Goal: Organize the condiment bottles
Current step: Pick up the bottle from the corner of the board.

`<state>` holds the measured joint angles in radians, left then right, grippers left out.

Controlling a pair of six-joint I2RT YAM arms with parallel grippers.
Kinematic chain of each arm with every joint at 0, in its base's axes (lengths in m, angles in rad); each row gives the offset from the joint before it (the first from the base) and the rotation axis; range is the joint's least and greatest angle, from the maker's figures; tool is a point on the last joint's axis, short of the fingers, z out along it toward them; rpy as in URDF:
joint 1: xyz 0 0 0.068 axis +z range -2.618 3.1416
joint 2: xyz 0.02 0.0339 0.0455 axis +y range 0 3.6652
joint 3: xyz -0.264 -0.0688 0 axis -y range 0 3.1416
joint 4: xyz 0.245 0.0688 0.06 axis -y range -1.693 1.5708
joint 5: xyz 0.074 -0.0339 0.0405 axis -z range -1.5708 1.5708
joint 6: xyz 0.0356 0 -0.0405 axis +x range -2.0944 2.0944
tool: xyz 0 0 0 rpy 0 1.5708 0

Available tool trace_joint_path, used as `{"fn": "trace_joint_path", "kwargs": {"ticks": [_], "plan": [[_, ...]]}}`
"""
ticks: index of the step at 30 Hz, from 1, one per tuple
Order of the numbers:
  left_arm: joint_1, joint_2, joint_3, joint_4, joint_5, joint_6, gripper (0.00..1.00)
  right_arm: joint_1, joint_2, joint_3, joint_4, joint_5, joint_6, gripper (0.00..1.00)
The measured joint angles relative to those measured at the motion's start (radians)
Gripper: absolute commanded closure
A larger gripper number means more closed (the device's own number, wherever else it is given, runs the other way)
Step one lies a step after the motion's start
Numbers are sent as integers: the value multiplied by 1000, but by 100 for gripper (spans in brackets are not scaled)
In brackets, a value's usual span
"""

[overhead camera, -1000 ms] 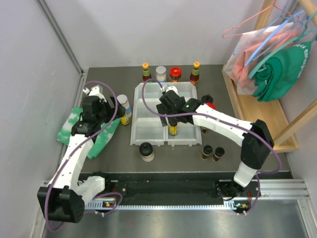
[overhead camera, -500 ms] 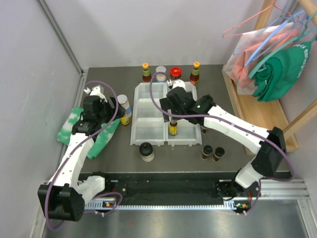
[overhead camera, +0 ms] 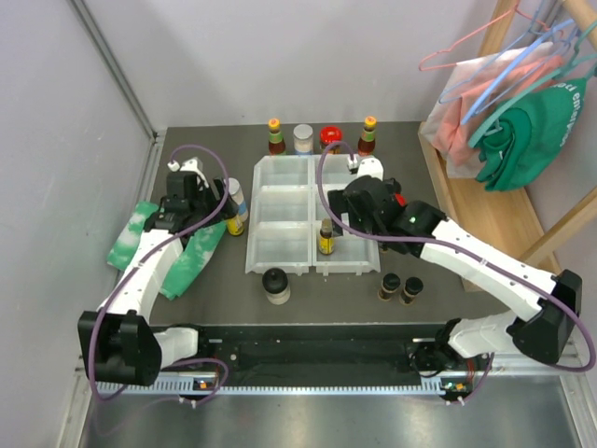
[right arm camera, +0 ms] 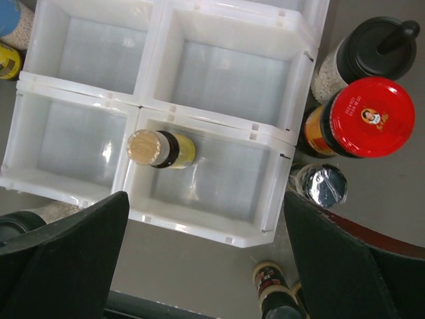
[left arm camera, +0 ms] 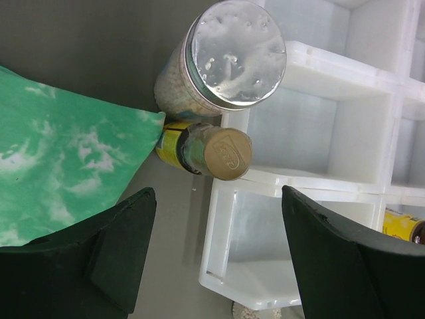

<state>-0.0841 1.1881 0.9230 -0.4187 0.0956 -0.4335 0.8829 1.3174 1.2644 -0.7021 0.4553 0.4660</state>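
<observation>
A small yellow-labelled bottle (overhead camera: 326, 238) with a gold cap stands in the near right compartment of the white tray (overhead camera: 280, 261); it also shows in the right wrist view (right arm camera: 156, 149). My right gripper (overhead camera: 362, 217) hovers above that compartment, open and empty (right arm camera: 206, 259). My left gripper (overhead camera: 216, 207) is open and empty (left arm camera: 216, 259), just left of the tray. In front of it stand a silver-lidded clear jar (left arm camera: 236, 50) and a small gold-capped bottle (left arm camera: 222, 153). Several bottles (overhead camera: 329, 137) line the back.
A red-lidded jar (right arm camera: 372, 116), a black-capped jar (right arm camera: 372, 56) and a foil-topped jar (right arm camera: 321, 186) stand right of the tray. Two dark spice jars (overhead camera: 399, 287) and a black-capped jar (overhead camera: 275, 285) stand in front. A green-white cloth (left arm camera: 60, 159) lies left. A wooden rack (overhead camera: 485, 215) stands right.
My right gripper has risen away from the yellow-labelled bottle in the tray and has drawn back to the right. My left gripper has come down a little.
</observation>
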Motion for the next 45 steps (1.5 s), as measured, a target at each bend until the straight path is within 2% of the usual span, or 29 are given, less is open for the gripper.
{"fn": "trace_joint_path", "kwargs": {"ticks": [18,28,39,40,42,43,45], "plan": [[0,124,116,-42,-66,18,20,-9,-116,-79,-1,16,10,1],[0,152,123,-55,-93,16,27,-16,-163,-123,-2,27,25,1],[-1,214,133,-45,-29,5,48,-19,-173,-141,-3,31,33,1],[-1,218,136,-46,-24,5,57,-21,-174,-142,-2,33,33,1],[-1,222,141,-45,-13,0,68,-23,-177,-145,-3,34,34,1],[-2,222,145,-46,-23,6,79,-23,-177,-145,-3,34,34,1],[-2,222,151,-53,-30,8,92,-23,-178,-145,-2,34,34,1]]}}
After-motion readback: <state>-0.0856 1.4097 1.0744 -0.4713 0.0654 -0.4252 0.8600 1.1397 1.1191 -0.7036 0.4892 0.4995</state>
